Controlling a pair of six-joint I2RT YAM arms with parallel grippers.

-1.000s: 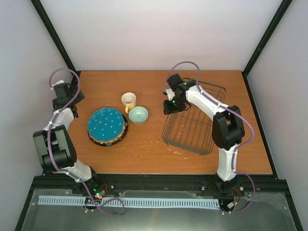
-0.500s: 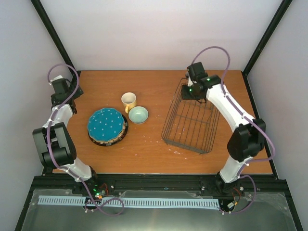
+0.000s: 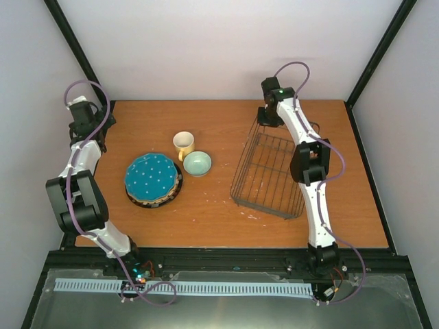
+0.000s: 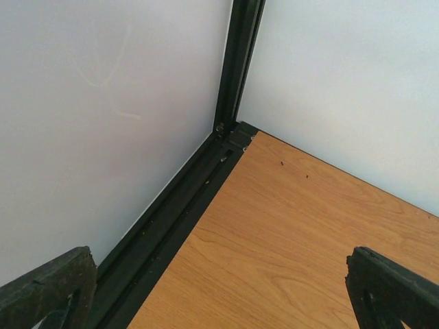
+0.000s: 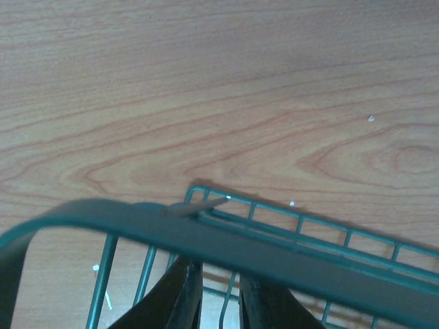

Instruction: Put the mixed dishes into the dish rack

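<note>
Two pincers: the left pincer [image 4: 219, 291] stands spread above the far left corner of the surface [image 3: 206, 219]. The right pincer [image 5: 218, 277] is nearly shut at the far end of the dish rack [image 3: 271, 175], which occupies the surface's right half.

A wooden table [image 3: 206, 205] with an orange-brown grain fills the middle of the top view, with a few small white specks [image 3: 254, 216] scattered on its near half. Plain white walls [image 3: 226, 48] enclose it at the back and on both sides. Two black frame posts [image 3: 75, 48] slant up from the table's far corners. A black rail [image 3: 226, 260] runs along the near edge, and in front of it a white slotted strip [image 3: 206, 288] lies on a grey metal sheet [image 3: 226, 312]. In the left wrist view, a black channel [image 4: 178, 219] borders the wood beneath a faintly scuffed wall [image 4: 110, 75].
</note>
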